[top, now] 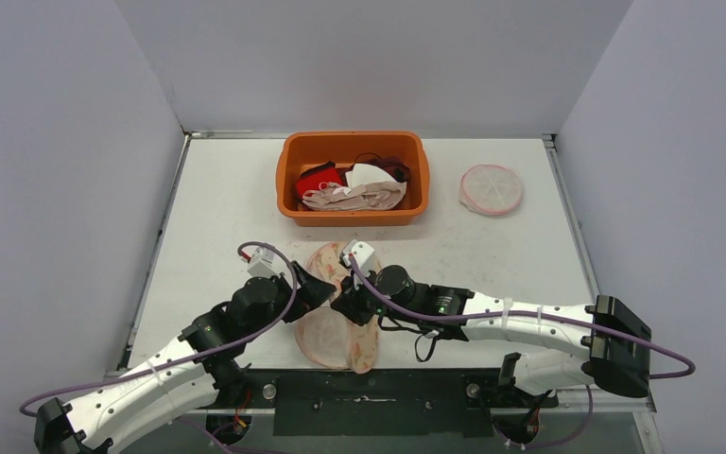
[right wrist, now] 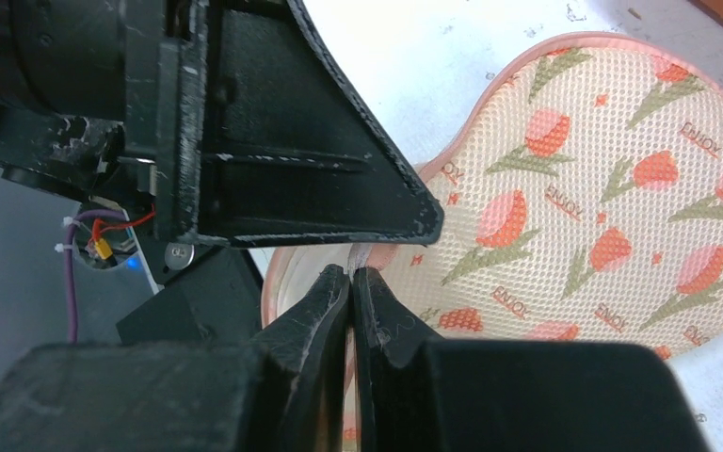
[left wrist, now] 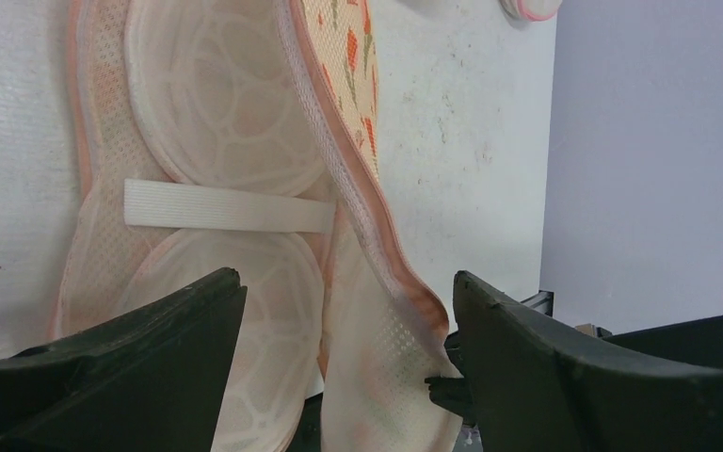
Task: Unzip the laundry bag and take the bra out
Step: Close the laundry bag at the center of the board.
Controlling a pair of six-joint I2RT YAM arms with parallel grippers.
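While the bag [top: 326, 339] lies on the bench [top: 217, 218] at its near edge, between the two arms, the top view shows both grippers crowded over the bag's upper half: the left gripper [top: 319, 287] at its left side, the right gripper [top: 348, 301] at its right. From the left wrist, the left jaws stand spread wide with nothing gripped, hovering over a bag that is already parted. Its floral flap [left wrist: 350, 66] is lifted on edge, baring a white lattice cup [left wrist: 226, 104] and a white strap [left wrist: 226, 205] inside. Whether that cup is the bra or the bag's own frame cannot be told. From the right wrist, the right jaws are pressed together on the pink rim of the flap, holding it up off the bench. Judgement: unzipping looks done or nearly so, and removal is the step in hand. The next move calls for the left jaws to close on the flap's edge while the right lets go of it.
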